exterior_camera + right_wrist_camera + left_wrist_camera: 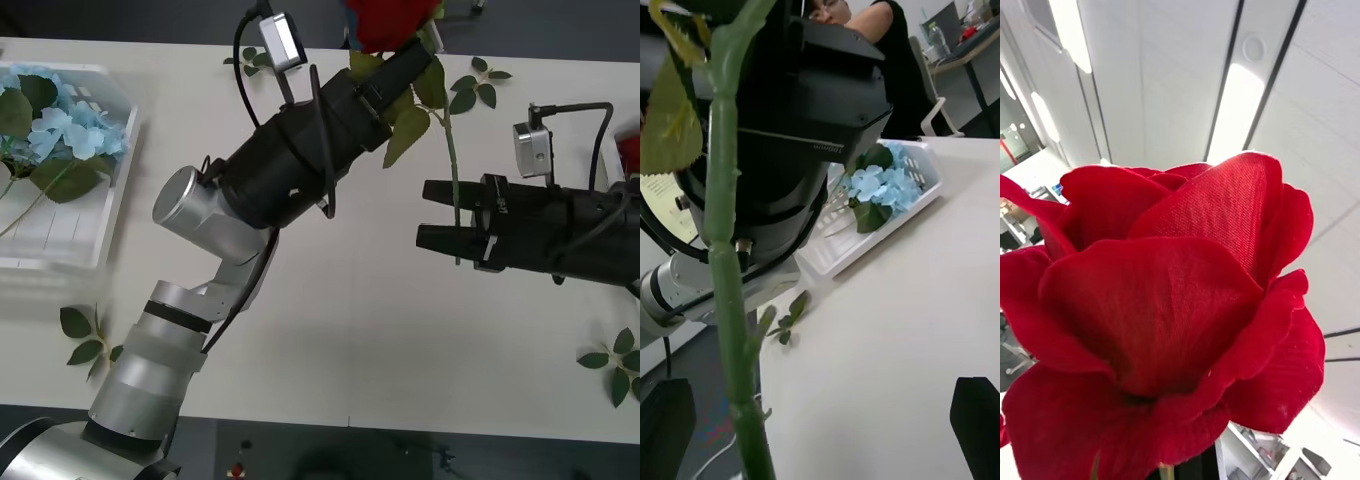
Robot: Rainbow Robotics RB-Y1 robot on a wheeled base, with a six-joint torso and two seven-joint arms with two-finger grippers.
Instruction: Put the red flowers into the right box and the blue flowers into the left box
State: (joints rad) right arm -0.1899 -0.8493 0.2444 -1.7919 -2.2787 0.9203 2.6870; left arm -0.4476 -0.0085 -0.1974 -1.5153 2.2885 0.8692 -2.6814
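Evidently mid-handover: left gripper (415,57) at 12 o'clock pinching red rose (385,22) below its bloom, stem (452,165) dangling between spread right gripper (432,214) fingers; blue flowers (62,125) already in left box (110,215) at 9 o'clock.

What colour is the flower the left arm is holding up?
Deep red, a rose; it shows best in the left wrist view.

1. A white table (350,330) spreads beneath the right gripper (432,215).
2. A far leaf sprig (478,82) lies beyond that gripper.
3. A near leaf sprig (615,365) lies behind it, toward the robot's right.
4. A left leaf sprig (85,338) lies well apart, off to the gripper's left.
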